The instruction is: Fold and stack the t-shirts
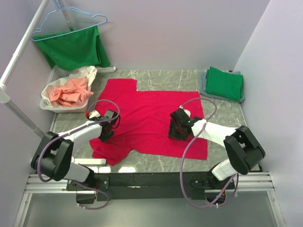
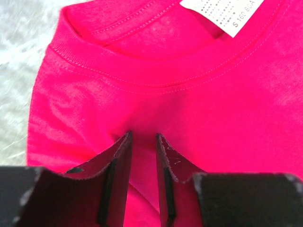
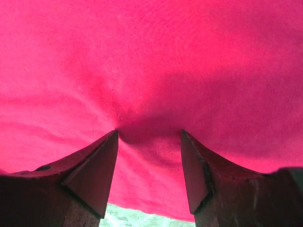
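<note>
The crimson-red t-shirt [image 1: 151, 118] lies spread flat on the marble table. My left gripper [image 1: 108, 126] is at its left edge, just below the collar [image 2: 156, 71] and the white size label [image 2: 227, 16]. Its jaws stand close together with a ridge of red cloth [image 2: 143, 165] bunched between them. My right gripper [image 1: 179, 127] is pressed down on the right part of the shirt near its hem. Its jaws stand wide apart with red cloth [image 3: 149, 142] puckering between the fingertips [image 3: 111, 142]. A folded green t-shirt [image 1: 225, 82] lies on a folded grey one [image 1: 204, 81] at the back right.
A white basket [image 1: 47, 101] holding peach cloths stands at the back left. Another green garment [image 1: 73, 47] hangs on a blue hanger from a white rail. Walls close in the table on three sides. Bare marble [image 1: 227, 113] shows right of the red shirt.
</note>
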